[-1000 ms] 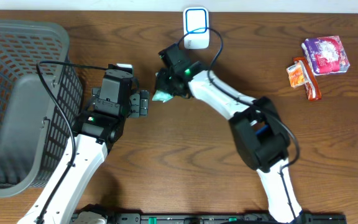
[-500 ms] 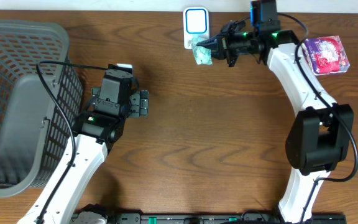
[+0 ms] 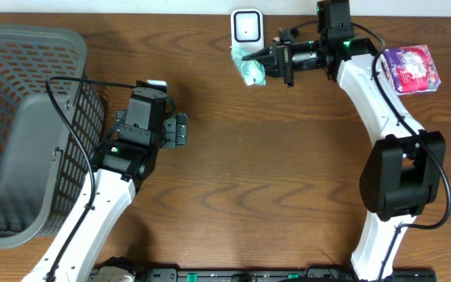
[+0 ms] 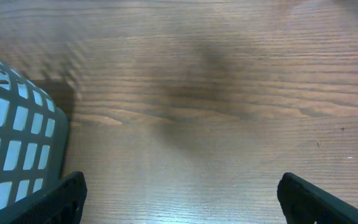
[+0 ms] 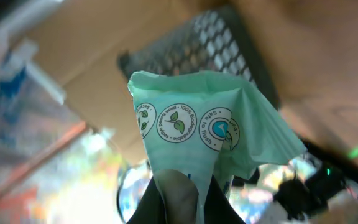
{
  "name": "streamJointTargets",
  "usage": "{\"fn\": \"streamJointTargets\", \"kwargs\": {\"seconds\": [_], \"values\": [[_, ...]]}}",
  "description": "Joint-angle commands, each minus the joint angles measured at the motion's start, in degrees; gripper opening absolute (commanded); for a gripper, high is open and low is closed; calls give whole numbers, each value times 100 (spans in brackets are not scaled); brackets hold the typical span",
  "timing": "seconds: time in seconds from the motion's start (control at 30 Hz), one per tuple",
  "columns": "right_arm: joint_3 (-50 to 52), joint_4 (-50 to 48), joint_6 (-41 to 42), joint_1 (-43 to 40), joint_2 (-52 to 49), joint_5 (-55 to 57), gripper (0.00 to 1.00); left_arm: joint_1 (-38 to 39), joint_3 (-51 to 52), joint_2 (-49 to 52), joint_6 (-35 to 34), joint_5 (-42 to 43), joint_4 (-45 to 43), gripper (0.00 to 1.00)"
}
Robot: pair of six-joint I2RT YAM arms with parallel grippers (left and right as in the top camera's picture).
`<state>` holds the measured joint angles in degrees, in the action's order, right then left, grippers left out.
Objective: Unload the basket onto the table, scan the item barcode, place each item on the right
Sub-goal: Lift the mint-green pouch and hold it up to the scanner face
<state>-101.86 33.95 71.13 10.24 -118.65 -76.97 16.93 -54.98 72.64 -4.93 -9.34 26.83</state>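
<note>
One green packet (image 3: pixel 250 71) now by one scanner (image 3: pixel 247 27)

Desk (image 3: pixel 241 188): brown wood, strong grain, smooth with a low sheen. Basket (image 3: pixel 77 117) at the left edge: grey moulded plastic lattice, matt. Green packet (image 5: pixel 197 124): thin plastic film, crinkled, soft gloss, printed round badges. Scanner (image 3: pixel 247 27) at the far edge: white plastic, smooth, glossy. Arm shells (image 3: pixel 366 86): white glossy plastic; joints black, matt. Purple pack (image 3: pixel 410 68), far right corner: shiny wrapper film.
</note>
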Motion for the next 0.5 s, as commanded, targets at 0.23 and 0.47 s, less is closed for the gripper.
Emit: {"fn": "streamJointTargets", "kwargs": {"seconds": [0.23, 0.47], "values": [[-7, 1217, -2455, 4, 15, -1252, 1, -15, -9, 2, -55, -15, 15, 98], [-7, 2708, -3807, -96, 15, -1255, 1, -15, -9, 2, -55, -15, 15, 98]]}}
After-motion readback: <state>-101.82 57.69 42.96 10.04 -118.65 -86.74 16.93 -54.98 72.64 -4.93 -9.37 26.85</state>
